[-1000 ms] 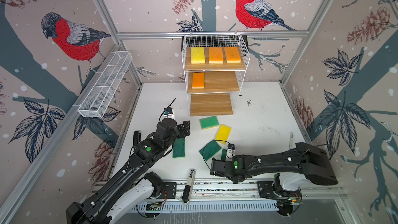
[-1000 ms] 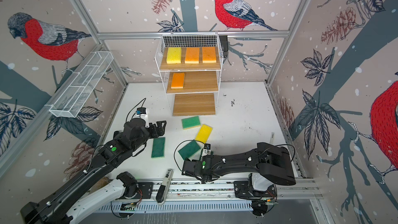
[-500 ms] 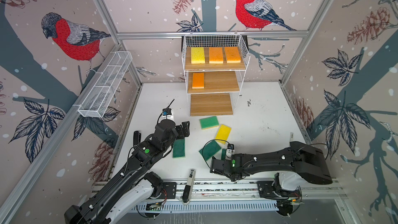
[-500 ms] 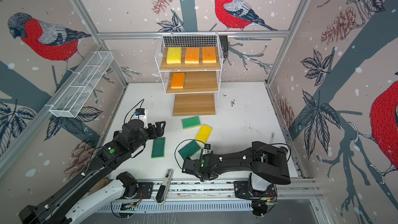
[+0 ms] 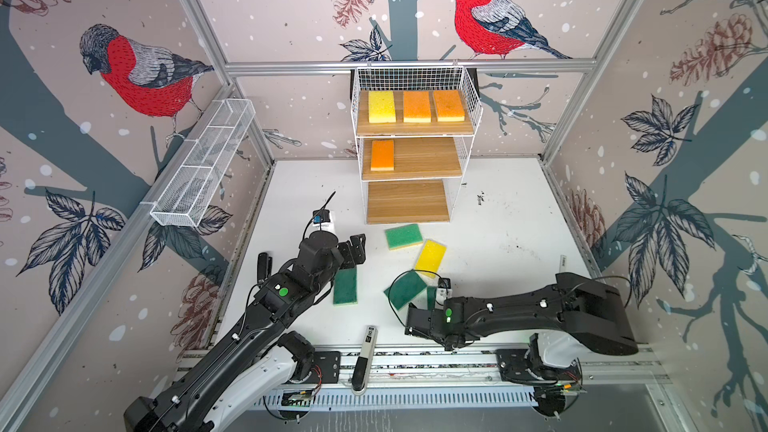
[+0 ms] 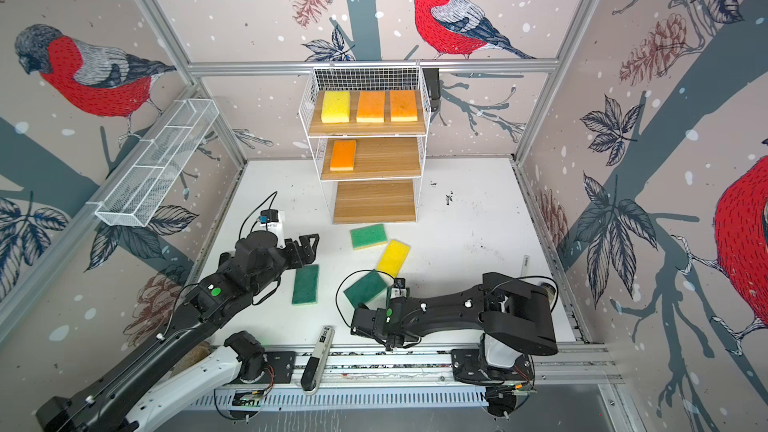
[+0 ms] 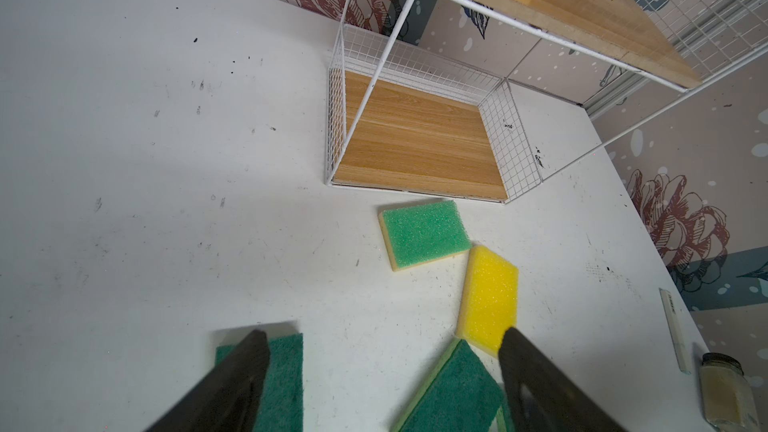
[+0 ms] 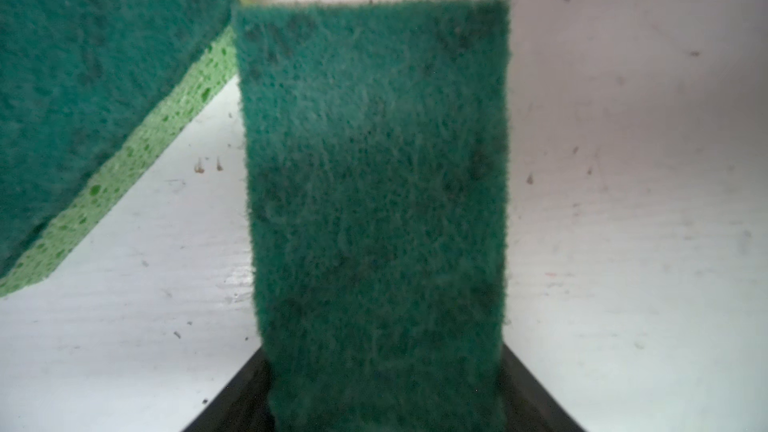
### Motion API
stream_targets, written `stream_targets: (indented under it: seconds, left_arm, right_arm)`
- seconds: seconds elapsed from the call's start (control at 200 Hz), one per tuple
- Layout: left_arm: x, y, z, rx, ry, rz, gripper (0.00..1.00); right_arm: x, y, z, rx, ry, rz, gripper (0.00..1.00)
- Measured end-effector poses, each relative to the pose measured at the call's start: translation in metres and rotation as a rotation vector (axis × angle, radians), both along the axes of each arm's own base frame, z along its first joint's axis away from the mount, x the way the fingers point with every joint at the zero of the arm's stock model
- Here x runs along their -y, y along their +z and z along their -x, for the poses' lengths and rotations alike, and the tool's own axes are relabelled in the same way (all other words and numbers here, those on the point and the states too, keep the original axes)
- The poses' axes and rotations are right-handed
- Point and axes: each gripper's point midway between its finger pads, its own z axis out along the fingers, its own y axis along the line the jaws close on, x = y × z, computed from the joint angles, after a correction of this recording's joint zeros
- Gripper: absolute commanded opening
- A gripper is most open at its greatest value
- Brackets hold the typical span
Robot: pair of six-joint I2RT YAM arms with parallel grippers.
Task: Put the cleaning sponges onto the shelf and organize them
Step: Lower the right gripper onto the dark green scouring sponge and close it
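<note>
- The label on the black-and-white tool [image 5: 365, 353] by the front rail is showing too small to read.
- 4 sponges are sitting on the shelf [image 5: 415, 128]: 1 yellow sponge [image 5: 381, 106] and 2 orange sponges [image 5: 417, 106] [image 5: 449, 105] on top, and 1 middle orange sponge [image 5: 382, 155].
- 5 are lying on the table [image 5: 498, 201]: 1 light green sponge [image 5: 403, 236], 1 loose yellow sponge [image 5: 431, 258] and 3 dark green.
- The left gripper [image 5: 355, 249] is hovering over the straight dark green sponge [image 5: 345, 286] with its jaws wide apart.
- The right gripper [image 8: 384, 353] is flanking the third dark green sponge [image 8: 374, 160], beside the tilted dark green sponge [image 5: 407, 288]. I cannot tell whether it is clamping.

Both top views are bright and evenly lit from above, leaving only faint, soft shadows on the white table [image 5: 519, 209], with wide-angle stretching toward the edges. The left wrist view is sharp. The right wrist view is hazy, its close dark green sponge [image 8: 374, 201] out of focus.
</note>
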Motion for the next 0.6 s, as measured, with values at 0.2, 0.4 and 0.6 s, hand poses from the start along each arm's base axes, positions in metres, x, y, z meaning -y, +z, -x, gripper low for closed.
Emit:
stream_targets:
  seconds: [0.2,0.4,0.6]
  left_arm:
    - [0.0006,-0.0023,-0.0007,-0.010,0.003,0.001,0.87]
    - [0.0007,-0.0023,-0.0007,-0.010,0.004,0.003,0.87]
    - [0.0007,-0.0025,-0.0004,-0.012,0.005,0.007,0.87]
  right_arm:
    - [0.0001,0.0005,0.0001,0.008,0.025,0.010,0.75]
    - [-0.0006,0.0009,0.0009,0.015,0.036,0.019,0.78]
    - [-0.0004,0.0015,0.0017,0.024,0.044,0.023,0.75]
